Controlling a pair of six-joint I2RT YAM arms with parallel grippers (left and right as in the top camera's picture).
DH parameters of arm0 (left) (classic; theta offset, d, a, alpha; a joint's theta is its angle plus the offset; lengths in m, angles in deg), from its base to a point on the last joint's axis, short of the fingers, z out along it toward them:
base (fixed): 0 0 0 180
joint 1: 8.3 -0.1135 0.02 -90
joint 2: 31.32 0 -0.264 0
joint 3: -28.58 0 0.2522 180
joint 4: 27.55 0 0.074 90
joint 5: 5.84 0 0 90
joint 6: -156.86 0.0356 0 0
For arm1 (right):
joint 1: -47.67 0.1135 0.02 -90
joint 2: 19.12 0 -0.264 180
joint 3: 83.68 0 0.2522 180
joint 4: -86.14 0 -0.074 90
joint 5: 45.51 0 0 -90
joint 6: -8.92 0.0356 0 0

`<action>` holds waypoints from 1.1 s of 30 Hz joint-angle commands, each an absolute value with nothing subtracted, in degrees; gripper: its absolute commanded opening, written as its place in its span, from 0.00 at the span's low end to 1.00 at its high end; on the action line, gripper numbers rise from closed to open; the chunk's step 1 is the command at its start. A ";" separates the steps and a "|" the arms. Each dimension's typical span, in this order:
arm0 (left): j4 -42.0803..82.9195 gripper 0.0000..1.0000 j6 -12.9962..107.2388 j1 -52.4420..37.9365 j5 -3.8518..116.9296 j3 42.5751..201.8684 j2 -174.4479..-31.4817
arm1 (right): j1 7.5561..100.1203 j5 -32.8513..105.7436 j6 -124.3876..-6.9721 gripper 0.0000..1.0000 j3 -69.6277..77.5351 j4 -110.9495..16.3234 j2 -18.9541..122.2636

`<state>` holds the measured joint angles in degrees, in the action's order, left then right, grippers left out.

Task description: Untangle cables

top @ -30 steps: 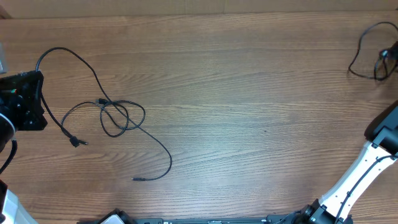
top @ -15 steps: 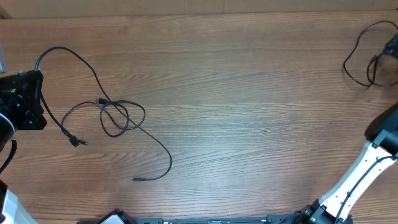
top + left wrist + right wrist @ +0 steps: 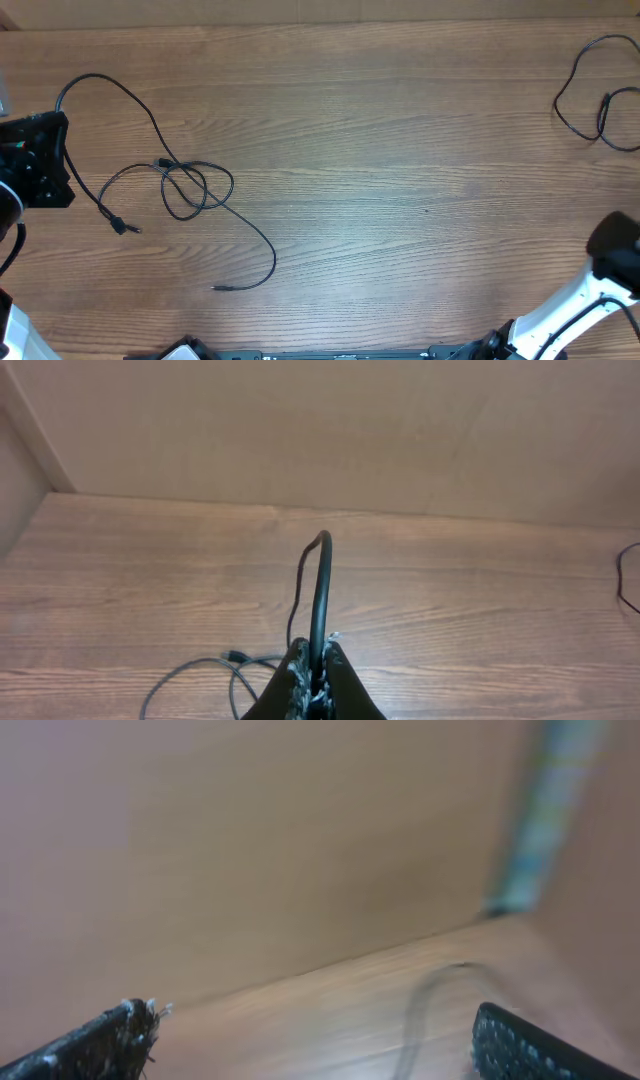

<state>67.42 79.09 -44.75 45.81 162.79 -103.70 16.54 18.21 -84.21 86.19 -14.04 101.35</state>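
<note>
Black cables lie in two places. A tangle of loose loops (image 3: 190, 185) with small plugs sits at the left of the table, and one strand arcs up from it (image 3: 110, 90) to my left gripper (image 3: 58, 125). In the left wrist view that gripper (image 3: 316, 660) is shut on the cable (image 3: 320, 585), which stands up between its jaws; the loops (image 3: 215, 670) lie below to the left. A separate cable (image 3: 590, 95) lies loose at the far right. My right gripper (image 3: 315, 1025) is open with nothing in it, and the blurred cable (image 3: 420, 1010) lies ahead of it.
The right arm (image 3: 612, 248) stands at the near right corner. A free plug end (image 3: 220, 287) of the left cable trails toward the front edge. A wall runs along the table's far side (image 3: 300, 430).
My right gripper has opened and let go of the right cable, which now lies flat. The right arm has drawn back toward the near right. The left gripper has not moved.
</note>
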 commanded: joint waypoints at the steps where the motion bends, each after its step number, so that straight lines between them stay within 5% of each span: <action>1: 66.75 0.04 79.72 -44.55 46.68 163.64 -103.30 | 23.95 9.57 -90.92 1.00 85.45 -10.60 103.29; 16: 57.98 0.04 74.58 -44.55 46.70 163.64 -103.98 | 59.31 9.88 -101.55 1.00 83.66 -1.03 103.36; 23: 28.61 0.04 55.53 -40.51 41.65 163.64 -109.82 | 68.84 25.14 -97.48 1.00 83.70 -2.47 103.29; 33: -10.80 0.04 33.21 -14.30 34.83 163.64 -129.68 | 65.76 29.94 -91.56 1.00 83.96 -1.75 95.55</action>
